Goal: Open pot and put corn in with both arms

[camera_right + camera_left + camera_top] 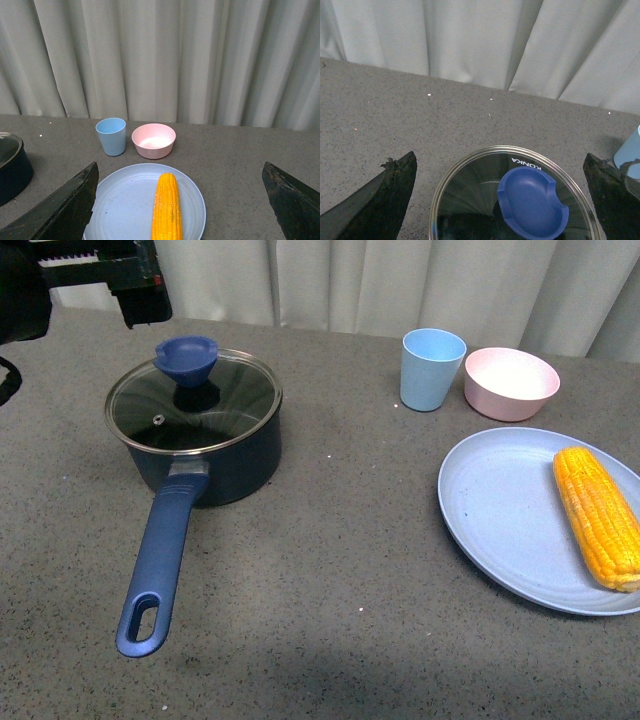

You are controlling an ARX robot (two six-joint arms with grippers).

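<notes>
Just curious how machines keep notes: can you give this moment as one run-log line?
lid: on pot | corn: on plate, untouched | left gripper: open, above lid | right gripper: open, facing corn

A grey speckled table (pixel 330 540) fills the front view, its matte top flecked with fine dark and pale grains. At 12 o'clock, along its far edge, a pale off-white curtain (pixel 400 285) hangs in long vertical folds. The light is soft and even, with grey shade in the hollows of the folds. A broad dim shadow (pixel 330 680) lies on the top toward 6 o'clock. A few tiny bright specks (pixel 429 94) dot the surface near the curtain
</notes>
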